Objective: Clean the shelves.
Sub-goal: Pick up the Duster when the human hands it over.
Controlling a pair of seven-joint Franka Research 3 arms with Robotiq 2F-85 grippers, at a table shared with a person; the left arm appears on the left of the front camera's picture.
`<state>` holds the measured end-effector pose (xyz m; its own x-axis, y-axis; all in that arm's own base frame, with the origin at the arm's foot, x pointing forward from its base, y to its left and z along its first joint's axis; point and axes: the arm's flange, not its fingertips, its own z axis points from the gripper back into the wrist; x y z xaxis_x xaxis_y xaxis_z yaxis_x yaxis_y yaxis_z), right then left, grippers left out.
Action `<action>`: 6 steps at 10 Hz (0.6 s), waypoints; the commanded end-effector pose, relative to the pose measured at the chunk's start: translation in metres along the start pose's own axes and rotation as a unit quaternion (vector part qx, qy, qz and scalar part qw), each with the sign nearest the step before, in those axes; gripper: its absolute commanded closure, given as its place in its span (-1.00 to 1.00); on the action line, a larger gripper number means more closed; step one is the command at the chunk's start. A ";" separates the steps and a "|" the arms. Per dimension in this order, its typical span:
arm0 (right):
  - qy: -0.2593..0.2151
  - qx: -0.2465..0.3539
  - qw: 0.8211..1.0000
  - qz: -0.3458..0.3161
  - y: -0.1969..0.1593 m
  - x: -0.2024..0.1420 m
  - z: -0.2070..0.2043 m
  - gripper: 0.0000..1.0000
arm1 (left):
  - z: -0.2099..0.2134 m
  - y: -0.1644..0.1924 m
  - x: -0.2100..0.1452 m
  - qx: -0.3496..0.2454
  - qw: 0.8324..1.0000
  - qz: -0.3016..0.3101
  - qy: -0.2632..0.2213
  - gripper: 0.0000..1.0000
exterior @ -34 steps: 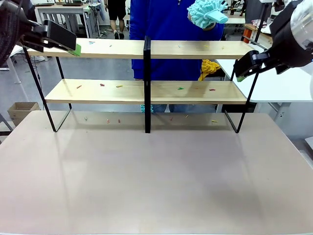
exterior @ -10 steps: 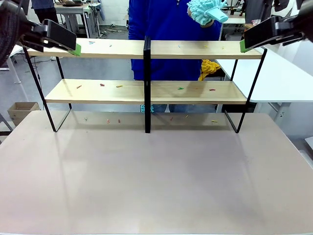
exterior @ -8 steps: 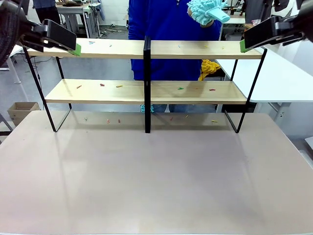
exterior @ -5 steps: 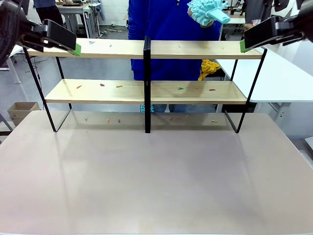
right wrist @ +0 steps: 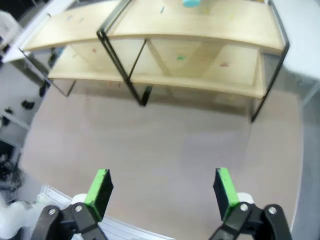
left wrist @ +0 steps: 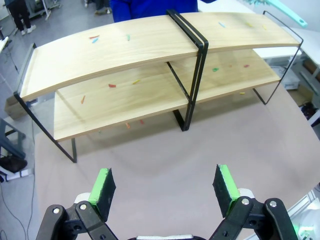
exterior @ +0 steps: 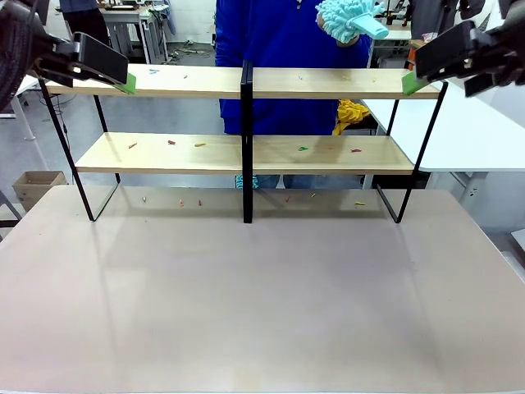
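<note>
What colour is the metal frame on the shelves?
Black; the shelves' frame shows best in the left wrist view.

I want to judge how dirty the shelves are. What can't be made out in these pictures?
- Front view: the coloured bits on the shelves are too small to identify.
- Front view: the duster is cut off by the top edge, so its full shape is unknown.
- Right wrist view: blur smears the boards, so bits there cannot be counted.
- Left wrist view: the upper board hides the back of the lower one.

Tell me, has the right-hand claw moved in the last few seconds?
Yes. The right gripper has risen, from below the top board at the shelves' right end to level with it.
</note>
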<state>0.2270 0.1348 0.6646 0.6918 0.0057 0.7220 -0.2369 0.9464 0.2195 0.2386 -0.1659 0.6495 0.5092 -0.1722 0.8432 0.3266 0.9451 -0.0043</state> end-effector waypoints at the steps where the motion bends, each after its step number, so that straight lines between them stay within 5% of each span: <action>1: 0.089 0.086 0.984 -0.125 -0.044 0.028 0.017 -1.00 | 0.001 0.000 0.000 -0.001 1.000 0.002 -0.002 -1.00; 2: 0.110 0.151 0.966 -0.181 -0.070 0.036 0.021 -1.00 | 0.001 0.000 0.000 -0.001 1.000 0.002 -0.002 -1.00; 4: 0.106 0.294 0.899 -0.307 -0.121 0.043 0.025 -1.00 | 0.001 0.000 0.000 -0.001 1.000 0.002 -0.002 -1.00; 5: 0.079 0.303 0.870 -0.381 -0.145 0.040 0.029 -1.00 | 0.001 0.000 0.000 -0.001 1.000 0.002 -0.002 -1.00; 6: 0.008 0.156 0.896 -0.415 -0.150 0.029 0.036 -1.00 | 0.001 0.000 0.000 -0.001 1.000 0.002 -0.002 -1.00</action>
<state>0.2676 -0.0306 0.6823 0.8621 -0.4552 0.2227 0.0167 0.4647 0.8853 0.2386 -0.1659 0.6496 0.5092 -0.1721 0.8432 0.3268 0.9451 -0.0045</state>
